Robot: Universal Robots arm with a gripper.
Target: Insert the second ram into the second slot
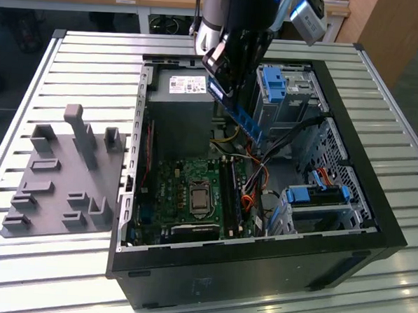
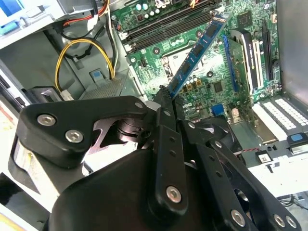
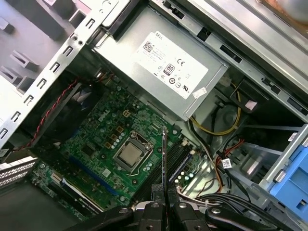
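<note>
Blue, thin and flat, the long circuit-board stick with dark chips, which is the second ram (image 1: 236, 110), is held by the black metal gripper (image 1: 222, 83). The jaws are closed almost fully on the stick partway along its length, and we see nothing else between them.

We take the green motherboard (image 1: 165, 196) inside the open black computer case (image 1: 259, 264) as our landmark. The second ram hangs in the air above the motherboard, well apart from it and not yet in any slot. The long black memory slots (image 1: 233, 193) lie flat on the motherboard, beside its square processor socket.

From the jaws, the stick's long axis runs outward and slants down toward the motherboard. In the first wrist view we see the stick edge-on, and one end points at the board near the slots. We judge that the stick does not lie parallel to the slots now, but we cannot tell which slot is the second one.
</note>
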